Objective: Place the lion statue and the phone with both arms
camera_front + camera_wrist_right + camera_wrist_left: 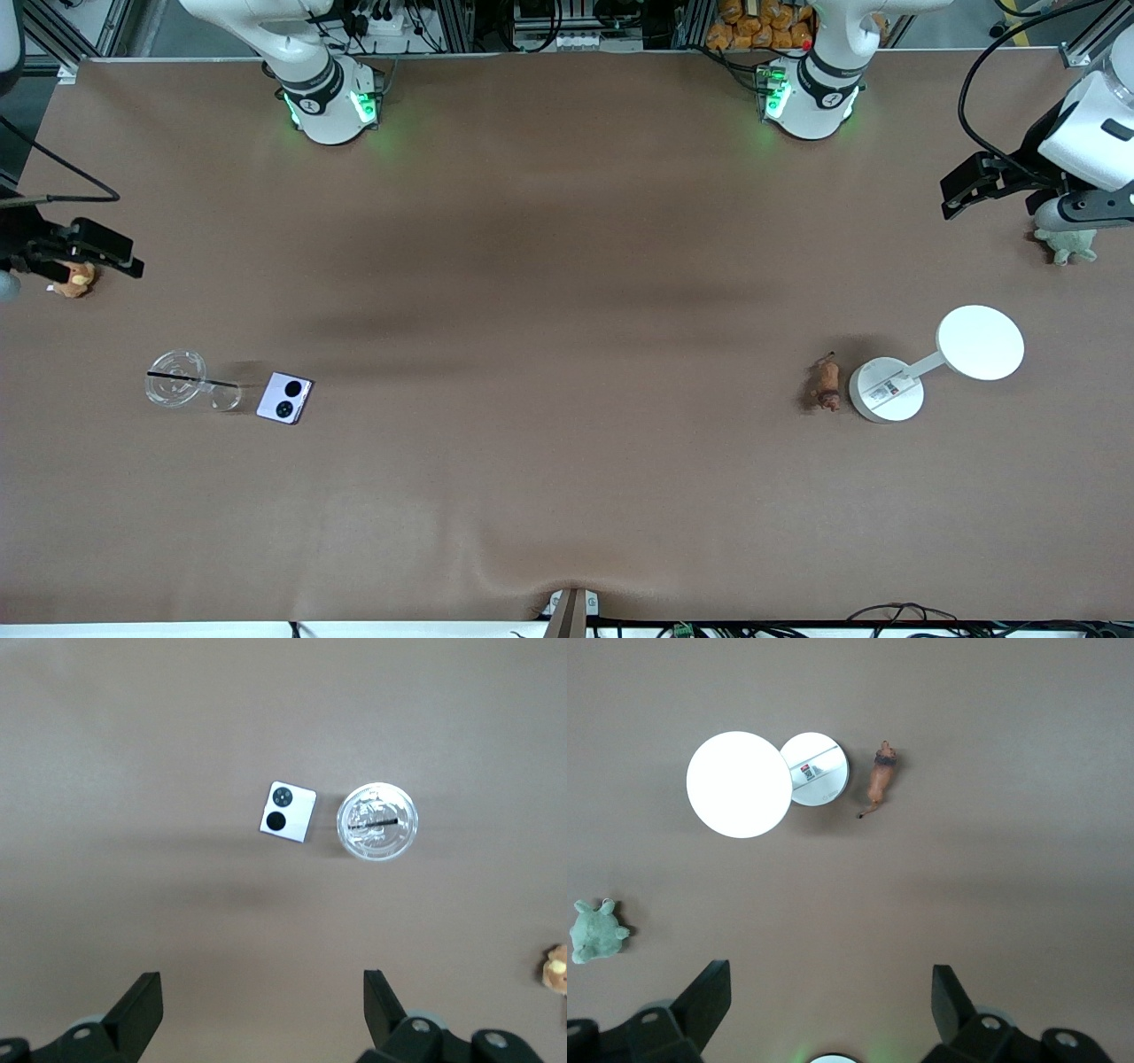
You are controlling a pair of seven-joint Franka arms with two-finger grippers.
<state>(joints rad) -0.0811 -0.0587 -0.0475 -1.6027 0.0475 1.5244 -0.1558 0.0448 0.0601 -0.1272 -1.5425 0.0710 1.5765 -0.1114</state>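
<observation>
The lion statue point(827, 383), small and orange-brown, lies on the table beside the round base of a white stand point(886, 391), toward the left arm's end; it also shows in the left wrist view point(879, 778). The phone point(284, 398), pale lavender with two black circles, lies flat beside a clear cup point(182, 379), toward the right arm's end; it also shows in the right wrist view point(287, 811). My left gripper point(961, 190) point(830, 979) is open and empty, high over the table near the green plush turtle. My right gripper point(115, 252) point(263, 983) is open and empty, high near the tan plush.
The white stand carries a round white disc point(981, 342) point(739, 784). The clear cup point(376, 822) has a lid and a black straw. A green plush turtle point(1067, 244) point(596, 931) and a tan plush toy point(75, 277) point(556, 967) sit at the table's ends.
</observation>
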